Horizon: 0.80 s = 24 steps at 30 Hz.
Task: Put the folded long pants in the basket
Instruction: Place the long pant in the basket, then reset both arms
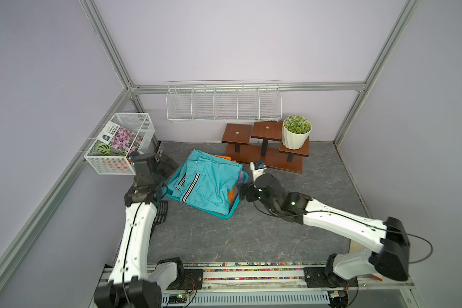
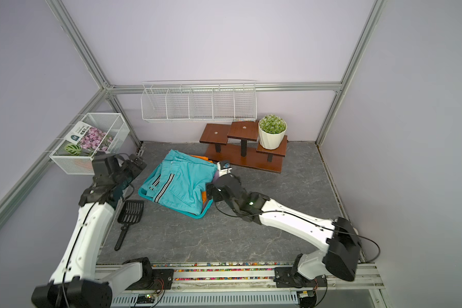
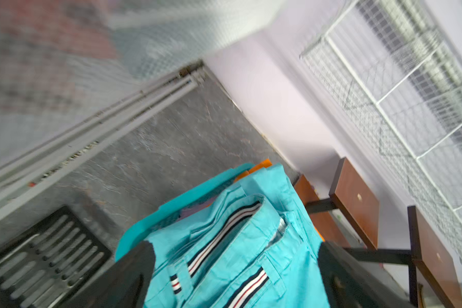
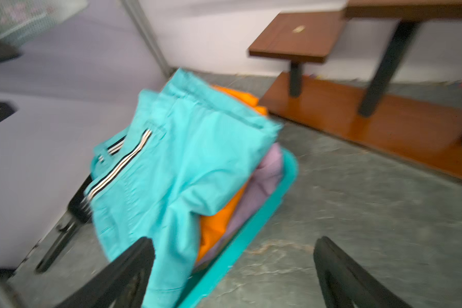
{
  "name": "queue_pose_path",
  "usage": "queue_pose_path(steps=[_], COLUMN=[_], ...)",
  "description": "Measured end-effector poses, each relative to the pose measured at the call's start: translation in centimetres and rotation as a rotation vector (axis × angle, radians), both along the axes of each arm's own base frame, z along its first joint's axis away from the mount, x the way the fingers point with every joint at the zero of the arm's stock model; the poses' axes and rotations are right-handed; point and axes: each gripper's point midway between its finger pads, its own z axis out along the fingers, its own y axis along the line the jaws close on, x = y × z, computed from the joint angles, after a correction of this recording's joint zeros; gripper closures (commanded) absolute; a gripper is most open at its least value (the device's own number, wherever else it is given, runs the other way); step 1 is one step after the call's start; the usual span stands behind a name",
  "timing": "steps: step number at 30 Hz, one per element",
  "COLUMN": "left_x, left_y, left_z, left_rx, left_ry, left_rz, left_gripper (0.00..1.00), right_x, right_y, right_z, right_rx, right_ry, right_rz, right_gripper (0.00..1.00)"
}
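The turquoise basket (image 1: 226, 214) (image 2: 198, 215) stands mid-table, heaped with folded long pants. On top lies the turquoise pair with striped trim (image 1: 208, 184) (image 2: 183, 184) (image 3: 238, 253) (image 4: 176, 165), draped over the rim. Orange (image 1: 232, 196) (image 4: 219, 221) and lilac (image 4: 262, 186) bundles show beneath it. My left gripper (image 1: 168, 166) (image 2: 135, 168) (image 3: 235, 277) is open at the basket's left side, its fingers wide on either side of the turquoise cloth in the left wrist view. At the basket's right side, my right gripper (image 1: 244, 189) (image 2: 210, 190) (image 4: 232, 266) is open, well above the basket's rim (image 4: 278, 192), with nothing between its fingers.
A black slotted scoop (image 2: 130, 213) (image 3: 46, 256) lies left of the basket by my left arm. Behind the basket stands a wooden stepped stand (image 1: 264, 149) with a potted plant (image 1: 296, 132). A white wire box (image 1: 120, 144) hangs at left, a long wire rack (image 1: 223, 102) on the back wall.
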Motion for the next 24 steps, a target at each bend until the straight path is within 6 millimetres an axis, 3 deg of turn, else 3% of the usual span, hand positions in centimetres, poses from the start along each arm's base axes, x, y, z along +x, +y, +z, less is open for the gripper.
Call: queue_pose_path(steps=[3, 6, 10, 14, 16, 18, 20, 24], left_x=[-3.1, -5.6, -7.6, -8.3, -8.0, -7.4, -6.4, -3.9], left_y=[1.7, 3.0, 4.6, 5.9, 6.4, 6.9, 7.0, 6.6], left_z=[-2.0, -6.2, -12.5, -16.2, -16.9, -17.6, -18.5, -18.9], left_rx=[0.043, 0.105, 0.238, 0.349, 0.376, 0.385, 0.395, 0.404], left_ry=[-0.057, -0.099, -0.119, -0.082, -0.06, -0.024, 0.007, 0.017], left_rz=[0.105, 0.177, 0.244, 0.293, 0.314, 0.327, 0.306, 0.241], left_gripper=[0.0, 0.0, 0.0, 0.0, 0.0, 0.0, 0.0, 0.05], right_x=[2.4, 3.8, 4.1, 3.3, 3.5, 4.2, 4.9, 6.0], right_y=[-7.7, -14.1, -20.7, -25.9, -27.0, -26.9, -26.5, -27.0], right_z=[0.5, -1.1, -5.1, -12.0, -14.9, -16.4, -16.5, -14.9], right_rx=[-0.071, -0.228, -0.437, -0.59, -0.643, -0.678, -0.685, -0.633], right_ry=[-0.118, -0.168, -0.169, -0.108, -0.039, -0.013, -0.033, -0.103], right_rz=[-0.197, -0.37, -0.545, -0.609, -0.599, -0.58, -0.567, -0.605], right_gripper=[0.03, 0.04, 0.04, 0.03, 0.03, 0.03, 0.03, 0.04])
